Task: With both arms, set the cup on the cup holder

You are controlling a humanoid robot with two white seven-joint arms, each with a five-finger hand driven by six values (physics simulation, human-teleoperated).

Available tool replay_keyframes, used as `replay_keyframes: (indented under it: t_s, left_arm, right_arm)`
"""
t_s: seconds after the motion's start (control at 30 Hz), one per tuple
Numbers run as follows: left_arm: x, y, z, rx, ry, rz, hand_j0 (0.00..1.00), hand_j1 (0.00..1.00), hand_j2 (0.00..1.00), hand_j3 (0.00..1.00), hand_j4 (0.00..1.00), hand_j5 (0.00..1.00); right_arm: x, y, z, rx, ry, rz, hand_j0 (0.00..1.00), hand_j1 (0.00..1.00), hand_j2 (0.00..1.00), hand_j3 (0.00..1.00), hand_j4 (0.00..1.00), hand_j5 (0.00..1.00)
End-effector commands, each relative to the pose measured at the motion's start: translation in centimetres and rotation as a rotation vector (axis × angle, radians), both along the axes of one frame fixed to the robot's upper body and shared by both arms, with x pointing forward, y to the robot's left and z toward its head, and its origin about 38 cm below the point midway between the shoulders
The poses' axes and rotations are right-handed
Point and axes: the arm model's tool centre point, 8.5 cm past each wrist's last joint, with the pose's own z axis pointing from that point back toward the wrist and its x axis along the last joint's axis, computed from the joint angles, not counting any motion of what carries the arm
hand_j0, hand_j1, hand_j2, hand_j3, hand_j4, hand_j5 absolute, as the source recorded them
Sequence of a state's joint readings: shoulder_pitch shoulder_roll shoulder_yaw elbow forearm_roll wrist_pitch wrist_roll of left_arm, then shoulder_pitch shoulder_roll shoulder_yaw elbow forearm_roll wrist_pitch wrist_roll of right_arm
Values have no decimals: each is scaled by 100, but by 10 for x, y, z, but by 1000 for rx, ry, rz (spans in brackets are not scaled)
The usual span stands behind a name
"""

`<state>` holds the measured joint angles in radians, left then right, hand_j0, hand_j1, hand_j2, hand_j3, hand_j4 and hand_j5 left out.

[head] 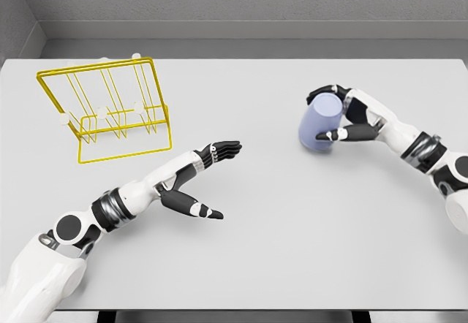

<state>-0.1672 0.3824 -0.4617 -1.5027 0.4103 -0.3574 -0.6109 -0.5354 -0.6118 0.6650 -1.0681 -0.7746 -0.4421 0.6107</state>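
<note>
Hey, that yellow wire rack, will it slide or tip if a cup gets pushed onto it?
The yellow wire rack looks thin and light, so a push would probably slide it on the smooth table. Its leaning frame might tip backward.

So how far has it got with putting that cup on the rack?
Done: the right hand has wrapped around the pale blue plastic cup at the right of the white table. In hand: the left hand is open, stretched toward the middle, as if ready to receive it. Left: the cup is far from the yellow wire cup holder at the far left, which holds nothing yet.
</note>
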Motion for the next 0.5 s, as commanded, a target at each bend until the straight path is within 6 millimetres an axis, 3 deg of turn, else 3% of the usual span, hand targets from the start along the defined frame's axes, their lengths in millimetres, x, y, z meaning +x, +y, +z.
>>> replay_keyframes:
  t_s: [0.0, 0.47]
  left_arm:
    - [0, 1, 0, -4, 2, 1, 100, 100, 100, 100, 100, 100]
    - [1, 2, 0, -3, 4, 4, 100, 100, 100, 100, 100, 100]
  right_arm:
    - [-2, 9, 12, 16, -29, 33, 64, 64, 64, 64, 64, 64]
    - [-24, 70, 14, 47, -42, 214, 64, 64, 64, 64, 64, 64]
